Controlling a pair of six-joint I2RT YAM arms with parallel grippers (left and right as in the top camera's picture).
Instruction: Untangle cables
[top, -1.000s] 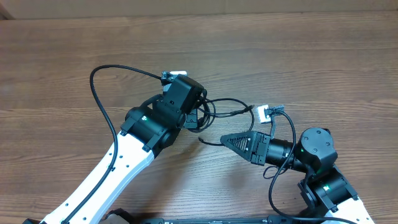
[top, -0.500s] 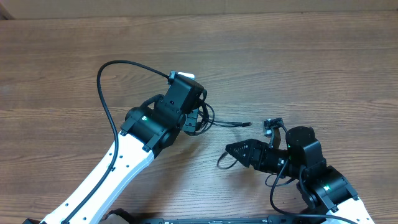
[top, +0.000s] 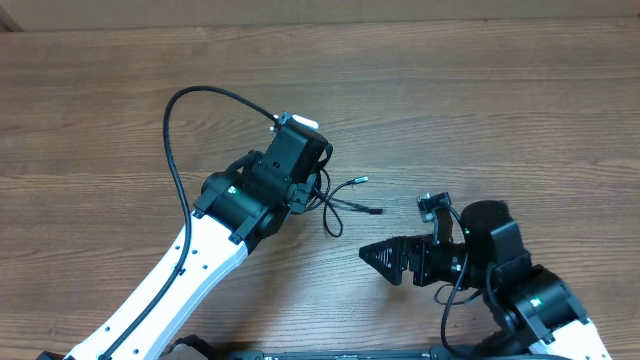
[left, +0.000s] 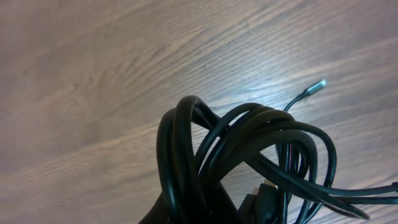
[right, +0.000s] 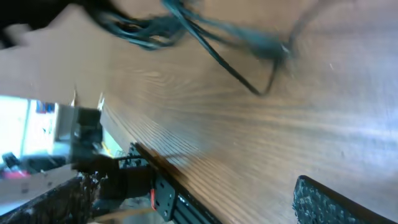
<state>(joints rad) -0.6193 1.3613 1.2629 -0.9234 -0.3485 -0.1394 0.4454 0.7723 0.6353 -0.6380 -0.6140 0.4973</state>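
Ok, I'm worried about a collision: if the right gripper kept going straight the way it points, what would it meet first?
Probably the bare table top, as it points at a slant downward; the cables lie just to one side of the right gripper's line. Height is unclear from overhead.

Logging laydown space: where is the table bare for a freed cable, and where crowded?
Bare table: the far strip beyond the left tool, and the right side past the right tool. Crowded: between the two tools, where the left one clamps the cables.
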